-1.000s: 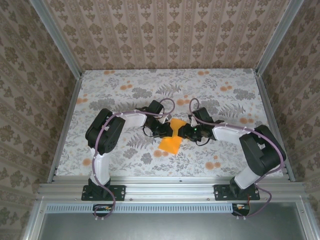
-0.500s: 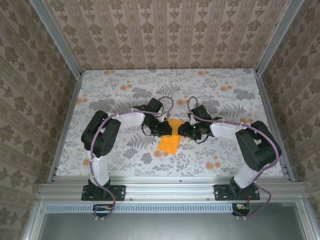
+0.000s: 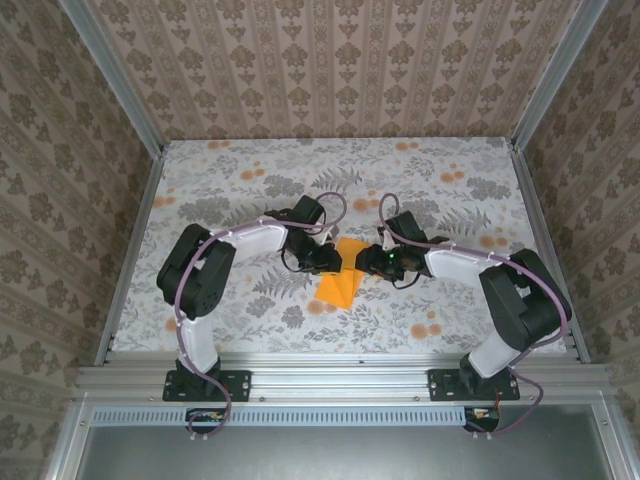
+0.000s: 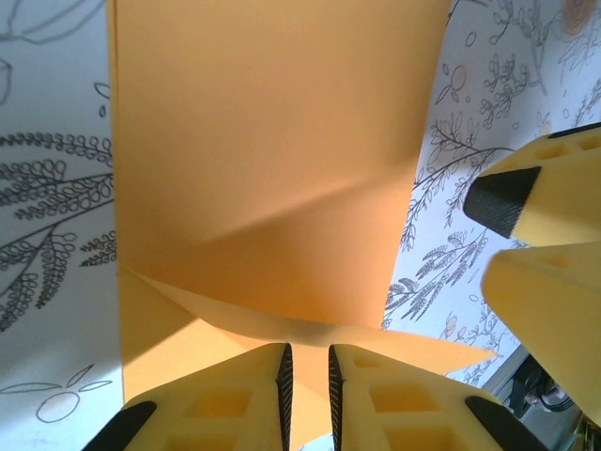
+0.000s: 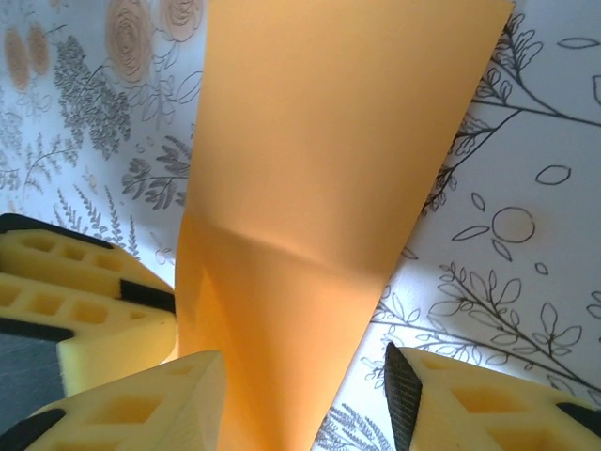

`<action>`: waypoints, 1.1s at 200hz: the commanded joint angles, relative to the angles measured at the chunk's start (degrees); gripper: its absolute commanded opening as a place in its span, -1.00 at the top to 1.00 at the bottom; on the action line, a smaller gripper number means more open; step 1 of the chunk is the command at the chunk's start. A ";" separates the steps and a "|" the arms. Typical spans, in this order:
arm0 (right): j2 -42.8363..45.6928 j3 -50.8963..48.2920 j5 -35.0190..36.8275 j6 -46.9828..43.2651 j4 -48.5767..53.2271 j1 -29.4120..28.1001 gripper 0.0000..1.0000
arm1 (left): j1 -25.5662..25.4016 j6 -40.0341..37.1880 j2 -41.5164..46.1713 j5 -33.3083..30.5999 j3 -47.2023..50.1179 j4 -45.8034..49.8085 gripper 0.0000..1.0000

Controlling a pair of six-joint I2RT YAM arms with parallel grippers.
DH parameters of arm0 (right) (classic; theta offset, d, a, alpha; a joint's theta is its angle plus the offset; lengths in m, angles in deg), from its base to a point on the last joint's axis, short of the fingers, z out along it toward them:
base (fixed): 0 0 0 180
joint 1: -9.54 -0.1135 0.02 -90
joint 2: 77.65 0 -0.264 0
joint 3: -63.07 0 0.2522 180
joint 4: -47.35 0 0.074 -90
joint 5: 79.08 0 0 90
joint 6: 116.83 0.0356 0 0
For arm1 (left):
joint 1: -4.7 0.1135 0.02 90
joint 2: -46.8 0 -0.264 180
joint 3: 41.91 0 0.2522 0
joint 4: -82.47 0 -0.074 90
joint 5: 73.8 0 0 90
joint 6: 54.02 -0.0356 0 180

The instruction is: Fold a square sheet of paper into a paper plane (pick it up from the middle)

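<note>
the square sheet of paper (image 3: pixel 338 285) is lying near the middle of the flowered surface (image 3: pixel 250 180), already partly folded into a tapering shape, between the 2 arms. the left arm (image 3: pixel 200 270) and the right arm (image 3: pixel 510 290) are bending inward from either side and meeting over its far end.

the left gripper (image 4: pixel 306 381) is sitting low at the paper's edge, its fingers (image 4: pixel 235 404) standing almost together with only a thin slit between them. a folded layer is running toward that slit, but i cannot tell whether they are pinching it. the right gripper (image 5: pixel 305 390) is straddling the narrow end, its fingers (image 5: pixel 141 404) spread open on either side and not clamping the sheet. a soft diagonal crease (image 4: pixel 310 202) is showing across the top layer.

the paper is looking very light, thin and limp. it is likely to slide on the smooth surface, to spring back along weak folds and to crumple under a hard squeeze. an edge or a doubled layer is giving the best hold, while the other fingers are pinning it flat.

compared with 1 second ago, the left arm's elbow is sitting further out to the left, and the paper is lying in much the same spot.
</note>
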 commanded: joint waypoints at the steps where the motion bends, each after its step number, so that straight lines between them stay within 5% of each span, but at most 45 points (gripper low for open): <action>1: 1.38 -1.40 -3.06 1.56 -1.52 0.19 -0.07 | -0.30 -1.71 -1.05 -0.08 0.59 0.29 0.59; 220: -7.14 1.68 -5.51 4.84 -7.39 -3.75 -0.06 | -0.20 -3.65 -6.02 -2.18 1.05 0.85 0.63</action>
